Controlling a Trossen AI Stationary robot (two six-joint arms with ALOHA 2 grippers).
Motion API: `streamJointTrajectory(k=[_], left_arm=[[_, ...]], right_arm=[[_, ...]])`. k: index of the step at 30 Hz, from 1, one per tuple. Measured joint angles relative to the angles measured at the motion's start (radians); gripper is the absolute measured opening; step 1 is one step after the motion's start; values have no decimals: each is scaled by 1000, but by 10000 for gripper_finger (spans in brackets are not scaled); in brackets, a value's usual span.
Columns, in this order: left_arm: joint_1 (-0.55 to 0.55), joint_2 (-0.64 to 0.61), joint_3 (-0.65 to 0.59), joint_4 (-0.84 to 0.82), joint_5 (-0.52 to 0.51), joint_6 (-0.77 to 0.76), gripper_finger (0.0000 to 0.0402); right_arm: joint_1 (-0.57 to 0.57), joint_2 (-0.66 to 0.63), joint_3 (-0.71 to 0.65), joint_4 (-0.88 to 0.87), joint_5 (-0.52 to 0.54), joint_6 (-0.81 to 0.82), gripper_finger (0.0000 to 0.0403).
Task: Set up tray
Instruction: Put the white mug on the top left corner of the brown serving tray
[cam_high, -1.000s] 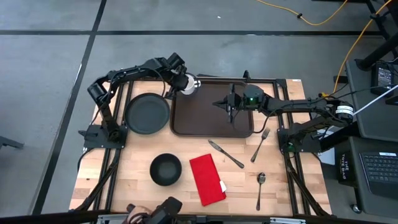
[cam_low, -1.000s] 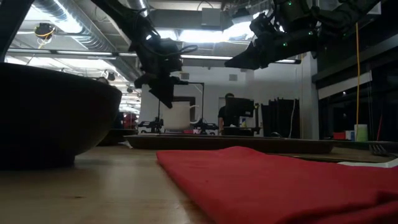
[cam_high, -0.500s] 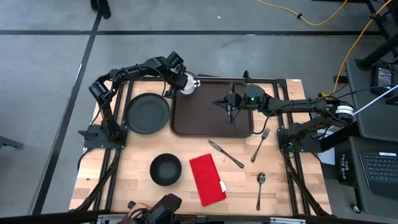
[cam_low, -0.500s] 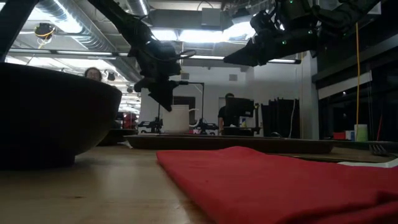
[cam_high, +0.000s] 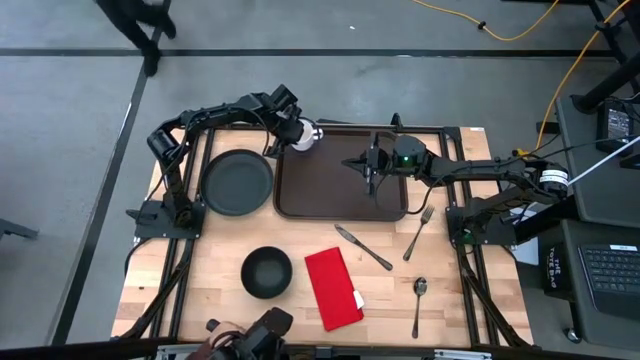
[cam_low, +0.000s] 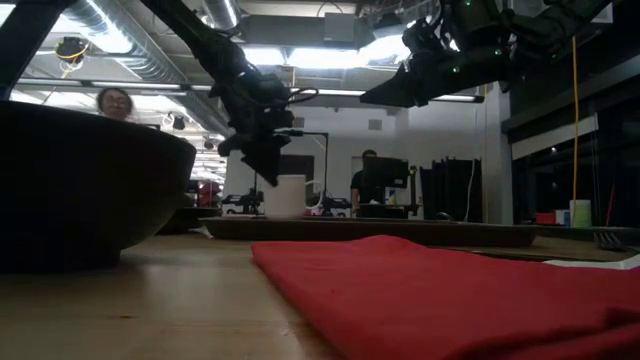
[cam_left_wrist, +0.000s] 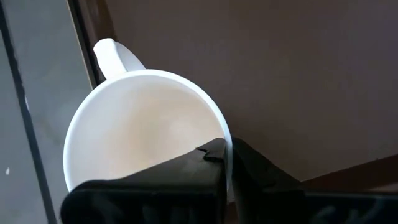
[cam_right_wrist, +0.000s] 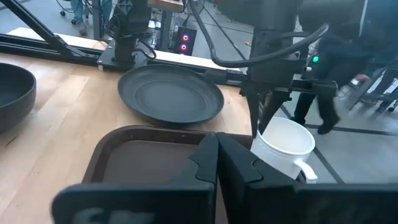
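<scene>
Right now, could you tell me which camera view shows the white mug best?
The left wrist view: the white mug fills it, rim pinched by the left gripper. The right wrist view shows its side and handle; the high view shows it at the tray corner; the low view shows it small.

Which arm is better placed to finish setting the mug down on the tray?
The left: the left gripper is shut on the white mug rim at the tray far corner. The right gripper hovers shut over mid-tray, holding nothing.
</scene>
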Motion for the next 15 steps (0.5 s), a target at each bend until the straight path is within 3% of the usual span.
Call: streamJointTrajectory(k=[15], left_arm=[[19,4,0,-15,53,-13,3]], right_arm=[[0,0,0,0,2,-2,11]])
